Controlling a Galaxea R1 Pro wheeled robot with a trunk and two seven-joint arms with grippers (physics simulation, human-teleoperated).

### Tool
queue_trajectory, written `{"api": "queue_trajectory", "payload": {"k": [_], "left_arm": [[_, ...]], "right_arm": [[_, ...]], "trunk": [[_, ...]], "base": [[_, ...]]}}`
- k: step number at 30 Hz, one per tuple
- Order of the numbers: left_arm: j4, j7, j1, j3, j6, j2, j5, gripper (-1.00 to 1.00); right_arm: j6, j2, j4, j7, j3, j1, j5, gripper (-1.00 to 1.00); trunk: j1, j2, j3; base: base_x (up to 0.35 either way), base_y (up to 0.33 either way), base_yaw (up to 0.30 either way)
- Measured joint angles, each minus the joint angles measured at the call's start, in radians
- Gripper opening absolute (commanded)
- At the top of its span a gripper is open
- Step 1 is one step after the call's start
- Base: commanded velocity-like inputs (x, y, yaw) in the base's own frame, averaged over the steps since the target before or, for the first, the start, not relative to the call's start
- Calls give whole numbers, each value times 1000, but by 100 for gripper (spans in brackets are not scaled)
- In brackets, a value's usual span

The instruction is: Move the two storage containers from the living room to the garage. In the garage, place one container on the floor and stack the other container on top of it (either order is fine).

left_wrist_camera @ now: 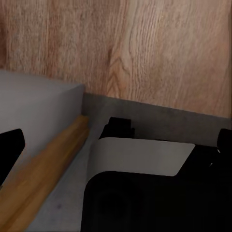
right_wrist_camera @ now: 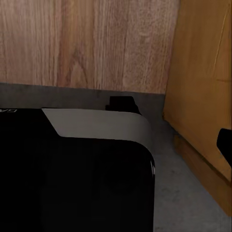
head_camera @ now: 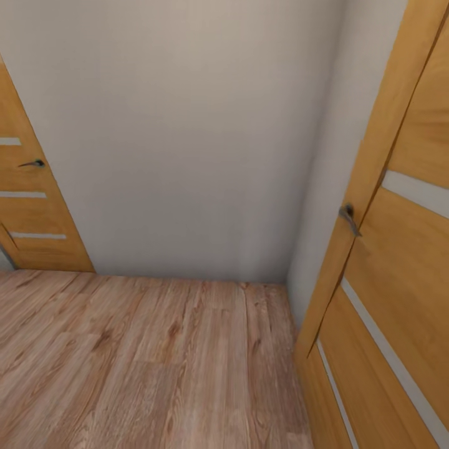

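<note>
The two storage containers are out of view. In the left wrist view my left gripper [left_wrist_camera: 116, 145] is open, a black fingertip [left_wrist_camera: 10, 150] at each side edge and nothing held between them. In the right wrist view one black fingertip [right_wrist_camera: 225, 141] of my right gripper [right_wrist_camera: 116, 145] stands at the picture's edge, as wide as on the left arm, with nothing in it. Both wrist views look down on my black base with its grey panel [left_wrist_camera: 140, 157], which stands on a strip of dark grey floor [right_wrist_camera: 186, 193] that meets light wood planks [left_wrist_camera: 145, 48].
Ahead lies a wood-plank floor [head_camera: 137, 362] ending at a plain pale wall [head_camera: 187, 137]. An oak door [head_camera: 399, 249] with frosted strips and a lever handle [head_camera: 349, 219] stands close on the right. Another oak door [head_camera: 31, 212] is at the far left. A wall corner with oak trim [left_wrist_camera: 43, 179] is near my left arm.
</note>
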Motion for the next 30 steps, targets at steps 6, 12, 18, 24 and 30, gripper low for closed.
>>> {"api": "queue_trajectory", "payload": {"k": [6, 12, 18, 24, 30], "left_arm": [[0, 0, 0, 0, 0, 0, 0, 100], [0, 0, 0, 0, 0, 0, 0, 100], [0, 0, 0, 0, 0, 0, 0, 100], [0, 0, 0, 0, 0, 0, 0, 100], [0, 0, 0, 0, -1, 0, 0, 100]], "right_arm": [[0, 0, 0, 0, 0, 0, 0, 100], [0, -1, 0, 0, 0, 0, 0, 100], [0, 0, 0, -1, 0, 0, 0, 100], [0, -1, 0, -1, 0, 0, 0, 100], [0, 0, 0, -1, 0, 0, 0, 100]], "trunk": [[0, 0, 0], [0, 0, 0], [0, 0, 0], [0, 0, 0], [0, 0, 0]], "base": [[321, 0, 0], [321, 0, 0], [321, 0, 0], [321, 0, 0], [321, 0, 20]]}}
